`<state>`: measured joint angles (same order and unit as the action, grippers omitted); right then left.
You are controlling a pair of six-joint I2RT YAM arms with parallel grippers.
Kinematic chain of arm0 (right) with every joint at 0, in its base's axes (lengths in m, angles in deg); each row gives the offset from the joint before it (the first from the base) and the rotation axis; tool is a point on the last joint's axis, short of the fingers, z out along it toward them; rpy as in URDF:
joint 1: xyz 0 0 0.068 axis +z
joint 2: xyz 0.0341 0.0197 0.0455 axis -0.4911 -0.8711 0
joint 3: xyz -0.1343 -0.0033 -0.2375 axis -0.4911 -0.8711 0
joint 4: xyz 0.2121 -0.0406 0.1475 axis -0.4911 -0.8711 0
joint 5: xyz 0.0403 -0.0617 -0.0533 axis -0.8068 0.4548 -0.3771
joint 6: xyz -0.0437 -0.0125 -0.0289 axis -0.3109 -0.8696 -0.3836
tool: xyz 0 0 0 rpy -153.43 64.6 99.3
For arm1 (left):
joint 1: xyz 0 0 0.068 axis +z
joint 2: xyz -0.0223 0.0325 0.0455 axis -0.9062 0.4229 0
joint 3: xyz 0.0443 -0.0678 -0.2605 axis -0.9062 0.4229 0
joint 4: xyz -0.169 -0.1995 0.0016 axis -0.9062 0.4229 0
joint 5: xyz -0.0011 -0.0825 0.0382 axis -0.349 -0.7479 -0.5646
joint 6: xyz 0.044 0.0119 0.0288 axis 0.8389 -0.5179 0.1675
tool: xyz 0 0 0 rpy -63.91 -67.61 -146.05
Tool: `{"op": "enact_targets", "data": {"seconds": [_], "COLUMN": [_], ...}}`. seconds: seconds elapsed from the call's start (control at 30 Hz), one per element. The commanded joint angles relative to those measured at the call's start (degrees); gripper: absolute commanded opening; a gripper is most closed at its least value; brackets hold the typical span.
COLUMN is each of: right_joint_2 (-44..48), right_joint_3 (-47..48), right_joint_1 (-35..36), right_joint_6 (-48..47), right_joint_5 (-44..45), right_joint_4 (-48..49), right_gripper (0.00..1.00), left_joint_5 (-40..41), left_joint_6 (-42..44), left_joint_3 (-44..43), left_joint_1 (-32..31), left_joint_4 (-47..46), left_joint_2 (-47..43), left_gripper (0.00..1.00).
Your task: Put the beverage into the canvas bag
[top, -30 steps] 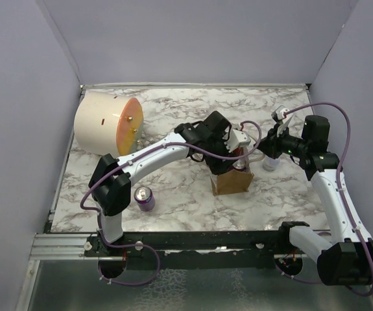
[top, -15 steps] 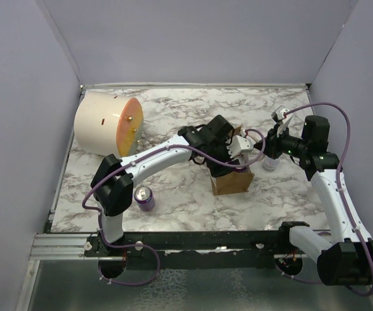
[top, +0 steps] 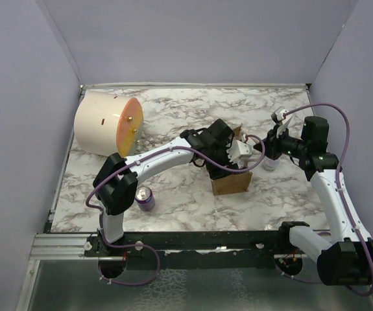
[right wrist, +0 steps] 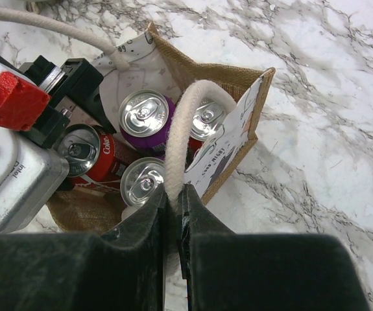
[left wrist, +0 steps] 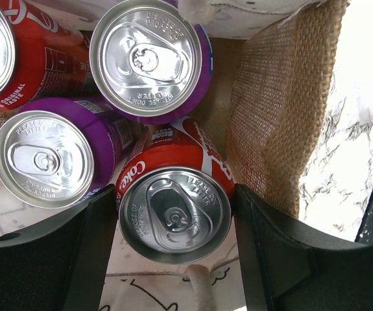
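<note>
The canvas bag (top: 232, 183) is a small brown fabric tote standing mid-table. It holds several cans, red and purple. In the left wrist view my left gripper (left wrist: 174, 220) is down inside the bag (left wrist: 270, 110). It is shut on an upright red Coke can (left wrist: 173, 162), with a black finger on each side. In the top view the left gripper (top: 239, 153) hangs over the bag's mouth. My right gripper (right wrist: 175, 194) is shut on the bag's white looped handle (right wrist: 181, 129) and holds it up. In the top view the right gripper (top: 264, 148) is just right of the bag.
A purple can (top: 145, 198) stands on the marble table (top: 173, 116) left of the bag, near the left arm's elbow. A big cream cylinder with an orange face (top: 108, 123) lies at the back left. Purple walls enclose the table.
My left gripper has moved down over the bag's mouth. The right arm and the bag have stayed put.
</note>
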<state>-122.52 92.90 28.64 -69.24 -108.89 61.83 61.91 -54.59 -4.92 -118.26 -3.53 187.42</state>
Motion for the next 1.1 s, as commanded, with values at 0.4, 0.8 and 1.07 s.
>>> {"op": "enact_targets", "data": {"seconds": [0.4,0.8,1.07], "right_joint_2": [1.28,1.70,1.73], "right_joint_3": [-0.71,-0.82,-0.69], "right_joint_1": [-0.19,-0.21,-0.19], "right_joint_6": [-0.58,-0.40,-0.49], "right_joint_5": [-0.70,-0.73,-0.59], "right_joint_4": [0.45,0.48,0.52], "right_gripper": [0.01,0.01,0.01], "left_joint_5": [-1.00,-1.64,-1.95], "left_joint_6": [0.73,0.07,-0.30], "left_joint_3": [2.85,1.30,-0.19], "left_joint_1": [-0.16,-0.17,-0.08], "left_joint_4": [-1.33,1.17,2.62], "left_joint_2": [1.71,1.89,1.92], "left_gripper": [0.43,0.63,0.75]}}
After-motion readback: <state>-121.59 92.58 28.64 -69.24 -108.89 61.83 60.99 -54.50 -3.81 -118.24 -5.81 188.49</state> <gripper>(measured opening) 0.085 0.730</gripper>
